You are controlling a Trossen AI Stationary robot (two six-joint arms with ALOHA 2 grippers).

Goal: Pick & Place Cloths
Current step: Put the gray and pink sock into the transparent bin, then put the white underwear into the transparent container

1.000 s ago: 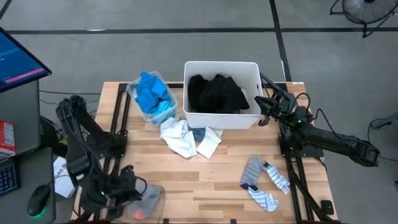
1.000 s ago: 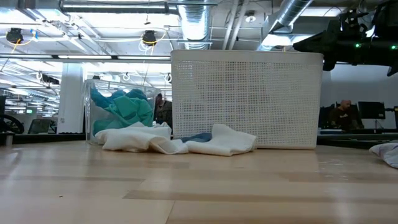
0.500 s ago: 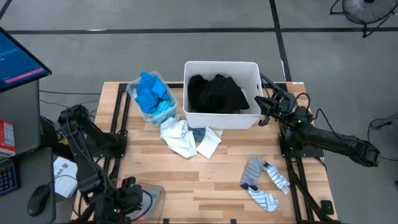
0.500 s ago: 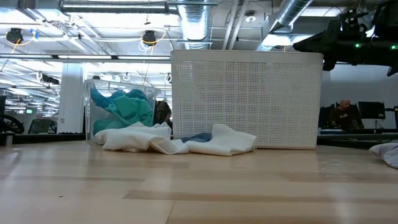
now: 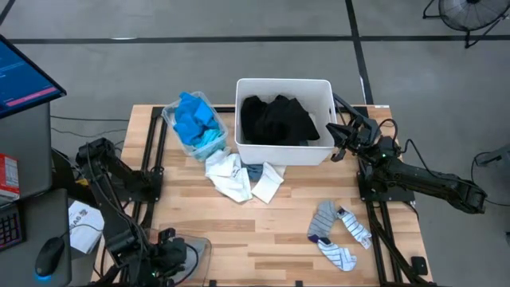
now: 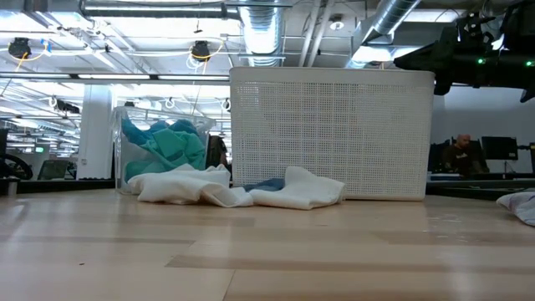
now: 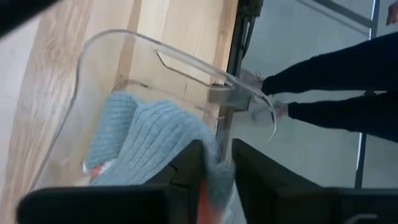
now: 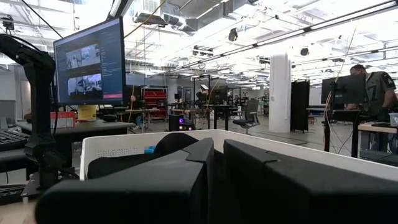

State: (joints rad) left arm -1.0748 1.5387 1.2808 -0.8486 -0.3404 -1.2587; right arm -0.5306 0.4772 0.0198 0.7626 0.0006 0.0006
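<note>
The black garment [image 5: 279,119] fills the white tub [image 5: 325,89]: bulky, limp, best pinched at a raised fold. The white cloths [image 5: 236,177] lie crumpled on the table [image 5: 263,231] before the tub, light and soft. The striped socks [image 5: 339,231] (small, floppy) want a mid-length pinch. The left gripper [image 7: 217,180], narrow, opens above a grey knit sock [image 7: 155,134] inside a clear bin [image 7: 180,62]. The right gripper [image 5: 338,140] hangs beside the tub; it is nearly shut.
</note>
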